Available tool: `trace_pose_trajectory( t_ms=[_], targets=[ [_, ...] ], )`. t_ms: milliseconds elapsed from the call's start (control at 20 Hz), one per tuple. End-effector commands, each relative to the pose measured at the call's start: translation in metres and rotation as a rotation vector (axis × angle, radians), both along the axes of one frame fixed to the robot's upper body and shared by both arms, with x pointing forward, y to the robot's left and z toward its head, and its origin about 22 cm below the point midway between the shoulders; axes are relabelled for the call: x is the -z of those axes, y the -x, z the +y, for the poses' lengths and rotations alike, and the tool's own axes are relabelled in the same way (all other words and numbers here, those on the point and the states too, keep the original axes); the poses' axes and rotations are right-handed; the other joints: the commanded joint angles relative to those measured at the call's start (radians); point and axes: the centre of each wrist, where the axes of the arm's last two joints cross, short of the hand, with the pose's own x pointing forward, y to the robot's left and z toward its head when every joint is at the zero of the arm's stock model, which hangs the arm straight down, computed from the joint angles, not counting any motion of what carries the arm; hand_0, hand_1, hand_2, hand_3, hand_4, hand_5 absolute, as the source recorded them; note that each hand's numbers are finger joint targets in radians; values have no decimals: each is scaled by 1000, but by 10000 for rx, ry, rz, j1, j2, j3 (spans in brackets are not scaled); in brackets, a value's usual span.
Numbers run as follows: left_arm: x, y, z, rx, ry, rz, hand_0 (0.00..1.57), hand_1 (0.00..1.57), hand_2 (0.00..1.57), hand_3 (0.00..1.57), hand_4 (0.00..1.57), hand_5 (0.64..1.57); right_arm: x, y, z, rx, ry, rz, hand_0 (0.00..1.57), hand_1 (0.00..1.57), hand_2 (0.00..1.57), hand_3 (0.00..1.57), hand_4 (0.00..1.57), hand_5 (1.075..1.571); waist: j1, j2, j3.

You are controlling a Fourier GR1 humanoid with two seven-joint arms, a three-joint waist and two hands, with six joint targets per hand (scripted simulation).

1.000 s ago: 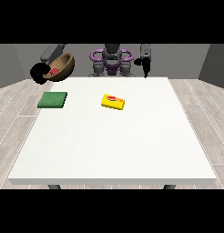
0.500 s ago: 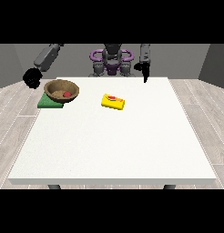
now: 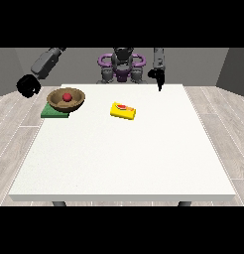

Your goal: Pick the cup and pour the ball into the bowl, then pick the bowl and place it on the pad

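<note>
Spread across the frame's middle: large white worktop (image 3: 124,158). Near upper centre, lying flat on it: yellow rectangular block with a red mark on top (image 3: 123,110). At upper left, resting on a flat green square pad (image 3: 53,112) by the worktop's far left edge: round brown wooden bowl (image 3: 66,98), holding a small red ball (image 3: 67,96). Left of the bowl and apart from it, off the worktop's edge: black hand at the view's left (image 3: 28,85), fingers loosely curved, holding nothing. Farther back at upper right: black hand at the view's right (image 3: 158,78), fingers pointing down, released.
</note>
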Motion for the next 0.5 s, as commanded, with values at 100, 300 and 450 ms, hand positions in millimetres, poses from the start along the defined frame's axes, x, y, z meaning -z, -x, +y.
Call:
trace_pose_trajectory(
  t_ms=[100, 300, 450],
  targets=[
    [26, 14, -26, -111, 24, 554, 0, 0, 0, 0, 1172, 1374, -30, -22, 4, -333, 1036, 86, 1212, 1212, 1226, 1302, 0, 1568, -198, -460, -8],
    [66, 50, -54, -37, -167, 860, 0, 0, 0, 0, 1212, 1348, -25, -45, 33, -1345, 455, -92, 968, 968, 863, 785, 560, 1544, -570, -538, -17],
    [84, 61, -53, -237, -126, 1485, 0, 0, 0, 0, 1216, 1340, -34, -44, 29, -2315, 277, 599, 364, 364, 534, 662, 751, 1289, -869, -1322, -20]
  ],
)
